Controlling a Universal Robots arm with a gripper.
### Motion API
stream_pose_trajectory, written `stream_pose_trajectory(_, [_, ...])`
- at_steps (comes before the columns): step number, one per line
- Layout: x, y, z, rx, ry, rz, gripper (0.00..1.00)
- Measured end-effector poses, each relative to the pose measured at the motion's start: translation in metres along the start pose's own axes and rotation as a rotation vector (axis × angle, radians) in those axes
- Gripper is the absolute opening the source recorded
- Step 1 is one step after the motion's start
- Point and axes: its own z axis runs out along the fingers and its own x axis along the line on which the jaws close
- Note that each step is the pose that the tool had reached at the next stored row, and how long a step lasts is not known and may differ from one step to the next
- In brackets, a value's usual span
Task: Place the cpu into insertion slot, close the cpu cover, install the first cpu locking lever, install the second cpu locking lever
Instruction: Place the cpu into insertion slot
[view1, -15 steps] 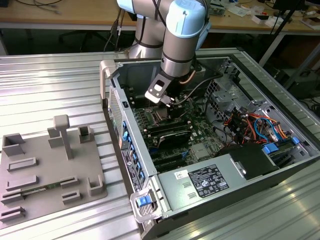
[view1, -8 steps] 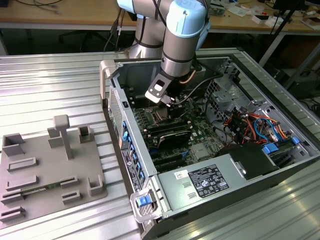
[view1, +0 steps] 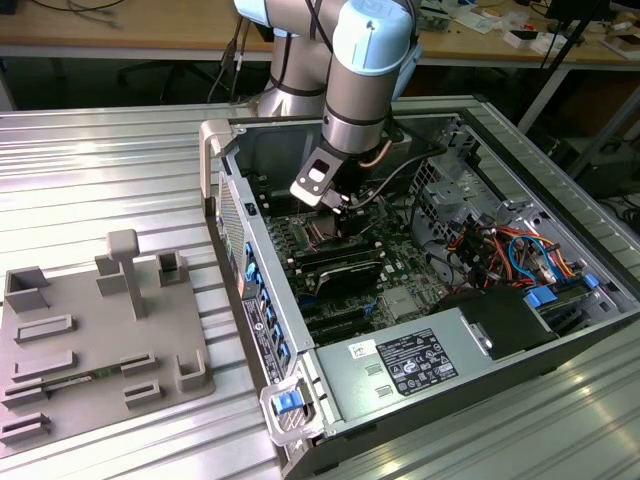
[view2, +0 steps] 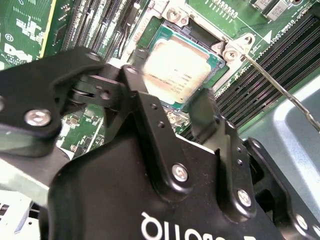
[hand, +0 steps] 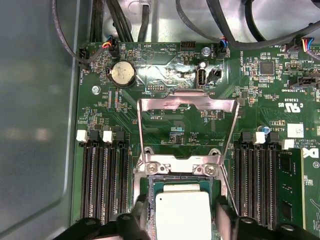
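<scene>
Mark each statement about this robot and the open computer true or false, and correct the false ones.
1. The small square silver-topped cpu lies in the dark square insertion slot on the green circuit board. True.
2. The square silver metal frame cpu cover is shut down over the cpu. False: it stands flipped open, away from the slot.
3. The black gripper is right at the cpu. True.
4. The gripper hangs outside the black computer case. False: it reaches down inside the open case.
</scene>
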Motion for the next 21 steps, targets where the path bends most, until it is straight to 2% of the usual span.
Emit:
stream_pose_trajectory(1, [0.0000,0.0000,-0.0001,0.0002,-0.0003,0.000,0.57])
stream_pose_trajectory(3, [0.0000,0.0000,-0.0001,0.0002,-0.0002,0.000,0.53])
stream_pose_trajectory(8, [0.0000,0.0009,-0.0021,-0.0001,0.0000,0.002,0.53])
stream_pose_trajectory(12, [-0.0002,0.0009,-0.0025,0.0003,-0.0022,0.027,0.53])
stream_pose_trajectory(16, [-0.0003,0.0006,-0.0024,0.0002,-0.0011,0.030,0.53])
stream_pose_trajectory(21, [-0.0003,0.0006,-0.0022,0.0005,-0.0026,0.046,0.53])
